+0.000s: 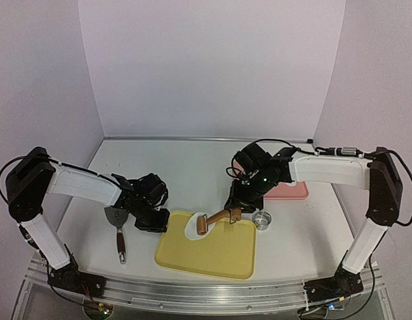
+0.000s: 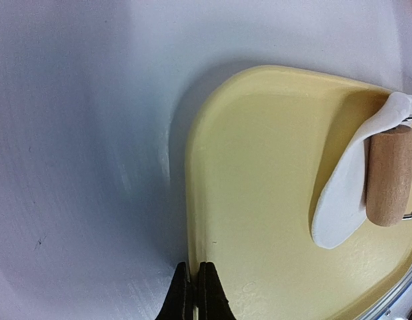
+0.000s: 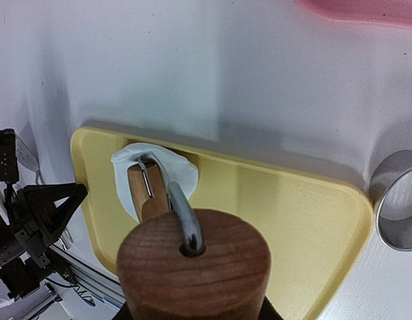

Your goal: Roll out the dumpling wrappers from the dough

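Top external – R gripper (image 1: 233,211) grips roller (image 1: 203,225) on dough (image 1: 192,229).

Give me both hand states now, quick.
Left hand: closed on the edge of the yellow board.
Right hand: closed on the rolling pin handle.

One yellow board (image 1: 219,257) on the counter (image 1: 193,167), at the tips of the left jaws. One white dough piece (image 1: 191,231) on it, ahead of the right jaws. One wooden roller (image 1: 203,224), held in the right jaws. One metal ring cutter (image 1: 262,220), just beside them. One pink tray (image 1: 291,193), near them. One spatula (image 1: 117,217), beside the left jaws. Two arms.
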Available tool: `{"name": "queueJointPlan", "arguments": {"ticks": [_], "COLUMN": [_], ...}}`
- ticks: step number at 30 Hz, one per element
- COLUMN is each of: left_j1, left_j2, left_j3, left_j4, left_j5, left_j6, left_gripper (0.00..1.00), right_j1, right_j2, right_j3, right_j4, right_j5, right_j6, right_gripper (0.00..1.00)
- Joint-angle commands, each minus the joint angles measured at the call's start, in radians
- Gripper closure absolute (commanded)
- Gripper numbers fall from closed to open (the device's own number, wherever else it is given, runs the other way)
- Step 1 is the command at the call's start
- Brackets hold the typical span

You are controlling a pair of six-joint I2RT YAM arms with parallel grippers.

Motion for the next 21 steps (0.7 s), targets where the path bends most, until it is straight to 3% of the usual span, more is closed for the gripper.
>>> {"name": "queueJointPlan", "arguments": {"ticks": [1, 21], "left_j1": [0.005, 0.005], "left_j2": [0.007, -0.024], "left_j3": [0.039, 0.015], "left_j4": [-0.027, -0.025], "left_j5": [-0.024, -0.032], "left_j6": [0.007, 0.003], "left_gripper": [1.0, 1.0], "right_j1": [-0.007, -0.027], "right_j2": [0.02, -0.045], "right_j3": [-0.104, -0.163], "right_j4": [-0.407, -0.498], "right_j5": [0.274, 0.375], "right_j6": [-0.023, -0.012], "right_gripper": [1.0, 1.0]}}
